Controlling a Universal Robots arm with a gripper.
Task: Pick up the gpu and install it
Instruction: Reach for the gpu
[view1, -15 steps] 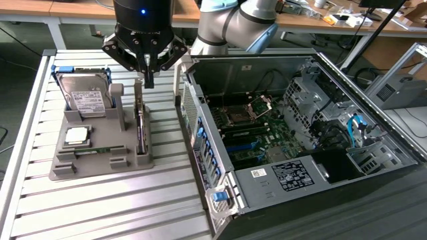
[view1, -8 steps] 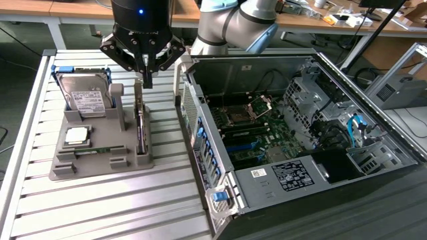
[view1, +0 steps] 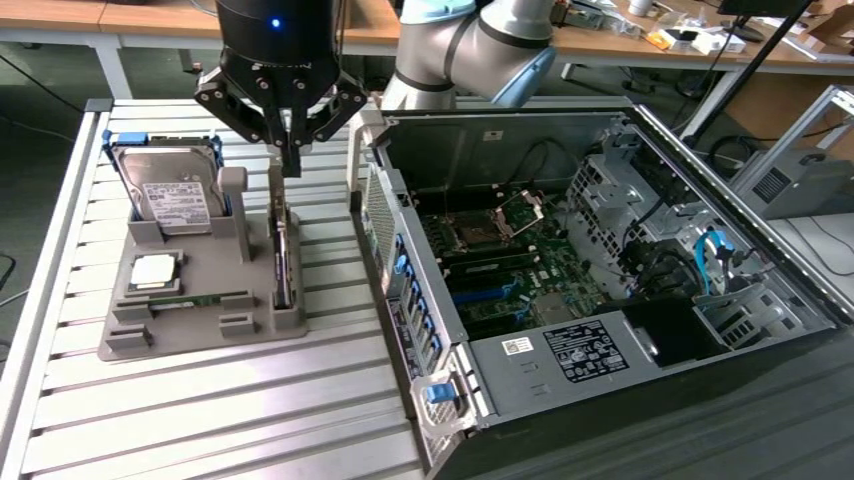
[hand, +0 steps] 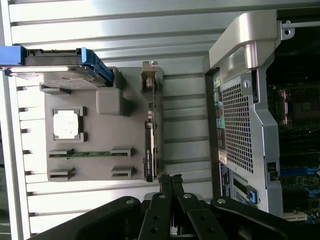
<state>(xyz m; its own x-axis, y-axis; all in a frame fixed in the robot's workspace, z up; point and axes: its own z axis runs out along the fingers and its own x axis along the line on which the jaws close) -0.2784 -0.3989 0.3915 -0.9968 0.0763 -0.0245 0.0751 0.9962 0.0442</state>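
Gripper (hand: 170, 179) right up close, fingers (hand: 164, 186) pressed together with nothing between them, hanging over the gpu (view1: 280, 262). That card stands on its long edge in a slot along the grey holder's (view1: 200, 335) edge nearest the open computer case (view1: 534, 365). Its silver bracket is at the end level with the hard drive (view1: 170, 192). I'd call it light and stiff but delicate, a thin board with exposed parts. Best to pinch across the upper edge near mid-length, clear of the connector side down in the slot. The holder sits on the slatted metal table (view1: 200, 420), close to its edge on the exterior view's left, with processor (view1: 154, 270) and memory stick (view1: 187, 300) alongside. Cluttered wooden workbenches (view1: 160, 18) run behind.
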